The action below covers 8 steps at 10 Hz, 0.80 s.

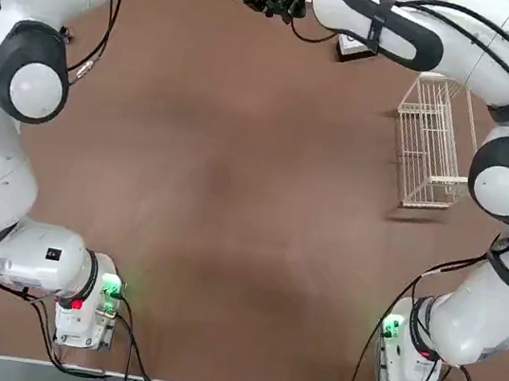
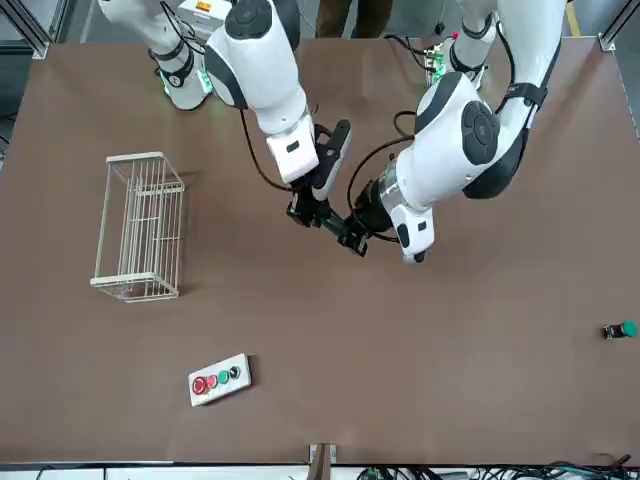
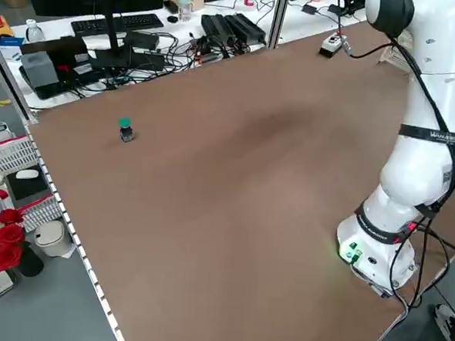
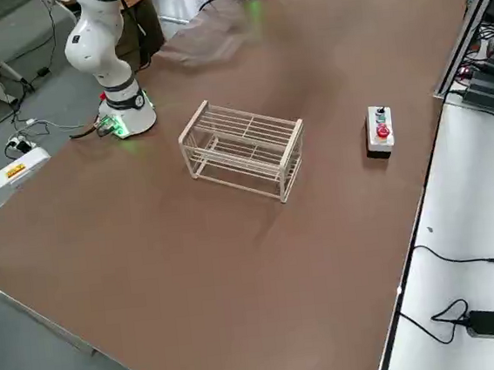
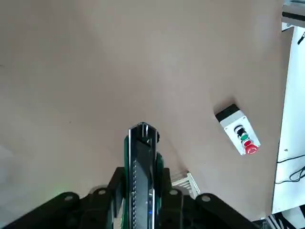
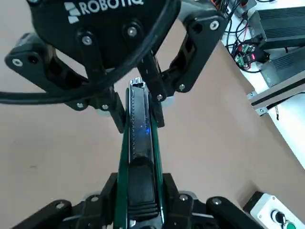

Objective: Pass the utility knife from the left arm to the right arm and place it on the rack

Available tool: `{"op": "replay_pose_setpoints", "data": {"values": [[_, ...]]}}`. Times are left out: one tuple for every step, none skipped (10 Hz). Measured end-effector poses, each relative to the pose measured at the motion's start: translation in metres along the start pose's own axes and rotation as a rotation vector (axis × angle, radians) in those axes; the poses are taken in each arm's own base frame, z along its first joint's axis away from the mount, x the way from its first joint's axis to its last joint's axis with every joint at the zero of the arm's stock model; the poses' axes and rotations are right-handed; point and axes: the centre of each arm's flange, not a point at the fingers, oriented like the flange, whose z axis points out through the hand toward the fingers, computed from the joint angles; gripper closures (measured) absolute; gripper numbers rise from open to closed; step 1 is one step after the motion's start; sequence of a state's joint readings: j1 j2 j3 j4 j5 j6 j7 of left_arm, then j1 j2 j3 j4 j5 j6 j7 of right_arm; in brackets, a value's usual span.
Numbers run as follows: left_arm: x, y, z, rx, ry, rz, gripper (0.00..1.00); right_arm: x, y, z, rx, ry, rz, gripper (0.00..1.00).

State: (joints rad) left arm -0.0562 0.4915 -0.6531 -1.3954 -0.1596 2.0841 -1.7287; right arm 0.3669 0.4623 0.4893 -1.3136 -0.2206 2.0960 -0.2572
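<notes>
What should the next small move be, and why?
Probably ease the left gripper open: over the table, both it and the right gripper have their fingers along the utility knife's sides, so the right seems able to hold it.

Slim black-and-silver utility knife (image 6: 142, 183) gripped in midair; white wire rack (image 2: 135, 157) resting well apart, its sides open-barred

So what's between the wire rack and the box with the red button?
Just bare brown table between the rack and button box, in the front view.
</notes>
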Motion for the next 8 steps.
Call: {"op": "replay_pose_setpoints", "data": {"values": [[0.000,0.000,0.000,0.000,0.000,0.000,0.66,0.000,0.000,0.000,0.000,0.000,0.000,0.59],[0.000,0.000,0.000,0.000,0.000,0.000,0.66,0.000,0.000,0.000,0.000,0.001,0.000,0.59],[0.001,0.000,-0.001,-0.001,0.000,-0.001,0.65,0.000,0.000,0.000,-0.001,0.003,0.000,0.59],[0.003,0.001,-0.003,-0.005,0.000,-0.007,0.53,0.000,0.000,0.000,-0.001,0.003,0.004,0.59],[0.007,0.003,-0.007,-0.013,0.001,-0.012,0.40,0.000,0.001,0.000,-0.001,0.002,0.007,0.59],[0.006,0.004,-0.014,-0.025,0.003,-0.012,0.26,0.000,0.002,0.001,-0.002,0.001,0.016,0.59],[0.004,0.004,-0.021,-0.036,0.007,-0.008,0.11,-0.001,0.003,0.001,-0.002,-0.001,0.027,0.59],[0.002,0.003,-0.027,-0.044,0.011,-0.006,0.00,-0.002,0.004,0.001,-0.001,-0.001,0.047,0.59]]}}
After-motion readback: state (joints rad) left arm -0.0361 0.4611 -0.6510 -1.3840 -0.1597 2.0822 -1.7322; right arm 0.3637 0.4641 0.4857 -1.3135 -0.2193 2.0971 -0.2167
